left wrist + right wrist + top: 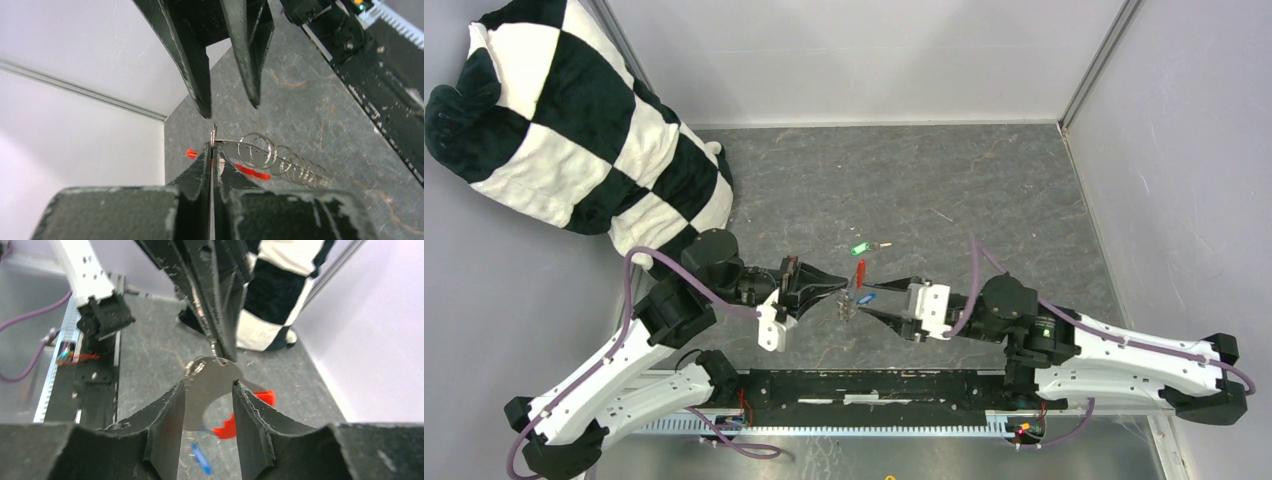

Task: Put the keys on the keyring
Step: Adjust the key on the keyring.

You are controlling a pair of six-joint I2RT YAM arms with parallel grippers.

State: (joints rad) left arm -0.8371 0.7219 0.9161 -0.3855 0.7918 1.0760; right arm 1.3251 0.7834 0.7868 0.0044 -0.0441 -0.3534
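My left gripper [842, 291] is shut on the thin ring of the keyring [213, 136] and holds it well above the table. A chain of small rings [280, 161] hangs from it, and the red tag [860, 272] lies beside it. My right gripper [866, 301] is open and empty, facing the left gripper tip to tip. In the right wrist view the ring [195, 369] sits just beyond my open fingers [170, 412]. The blue key [867, 296] lies on the table under the right gripper, also in the right wrist view [200, 460]. The green key [858, 249] lies farther back.
A black-and-white chequered cushion [574, 120] lies at the back left against the wall. White walls enclose the grey table [984, 190] at the back and right. The black base rail [874, 385] runs along the near edge.
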